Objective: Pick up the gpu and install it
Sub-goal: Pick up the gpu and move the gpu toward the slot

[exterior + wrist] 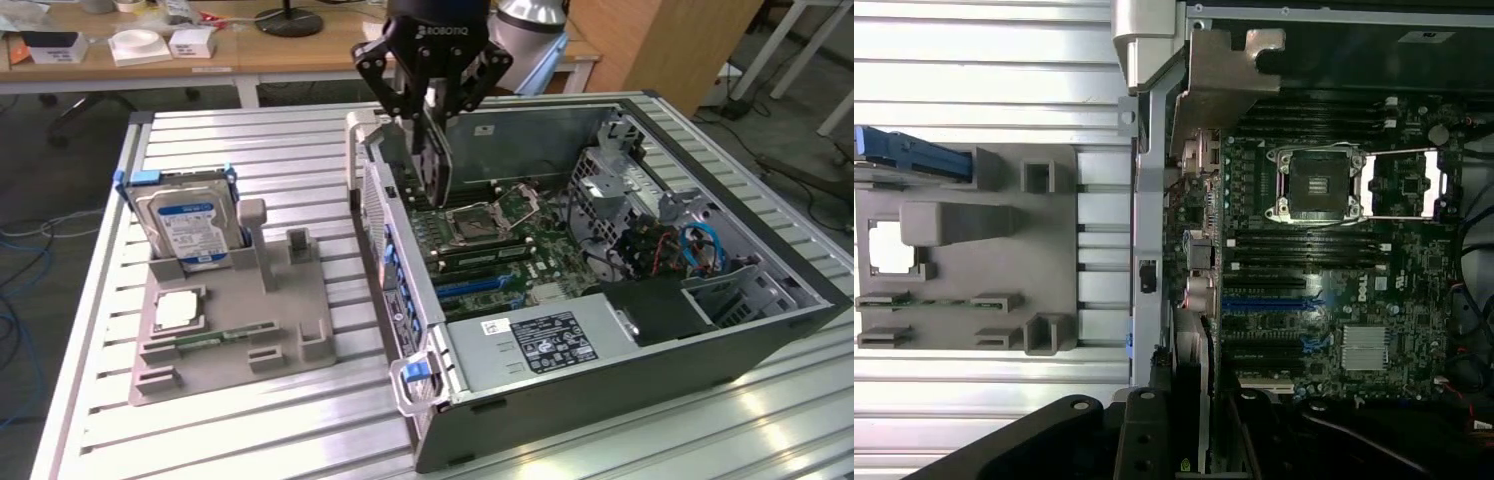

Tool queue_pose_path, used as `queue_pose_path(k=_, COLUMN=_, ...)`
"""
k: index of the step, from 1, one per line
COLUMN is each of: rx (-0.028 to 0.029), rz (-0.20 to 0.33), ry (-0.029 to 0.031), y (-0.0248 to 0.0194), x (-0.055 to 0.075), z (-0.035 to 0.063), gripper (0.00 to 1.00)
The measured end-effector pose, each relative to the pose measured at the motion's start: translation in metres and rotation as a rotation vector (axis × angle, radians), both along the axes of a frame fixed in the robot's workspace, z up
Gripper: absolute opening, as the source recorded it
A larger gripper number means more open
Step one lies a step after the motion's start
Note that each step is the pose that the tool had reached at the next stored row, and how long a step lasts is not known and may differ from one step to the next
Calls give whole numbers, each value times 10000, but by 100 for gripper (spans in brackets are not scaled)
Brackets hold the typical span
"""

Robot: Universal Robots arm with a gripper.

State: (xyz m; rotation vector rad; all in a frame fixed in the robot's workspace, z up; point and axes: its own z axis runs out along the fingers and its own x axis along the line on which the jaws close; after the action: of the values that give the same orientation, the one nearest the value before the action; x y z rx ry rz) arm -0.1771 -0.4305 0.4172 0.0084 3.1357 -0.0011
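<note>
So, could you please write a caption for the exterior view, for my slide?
The gripper holds the gpu upright over the open computer case.

In the exterior view, bright and even room light leaves white glare on the slats of the table [781, 415], while the inside of the computer case [627, 380] is shaded. The black gripper [434, 125] and the gpu [441, 175] between its fingers show little detail. In the wrist view the slats are washed out nearly white and the motherboard [1324, 260] is dim.
</note>
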Motion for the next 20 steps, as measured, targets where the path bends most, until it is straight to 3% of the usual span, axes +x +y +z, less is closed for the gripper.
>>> queue_pose_path(k=20, rx=-1, rz=-1, ry=0, y=0, x=514, z=0, gripper=27)
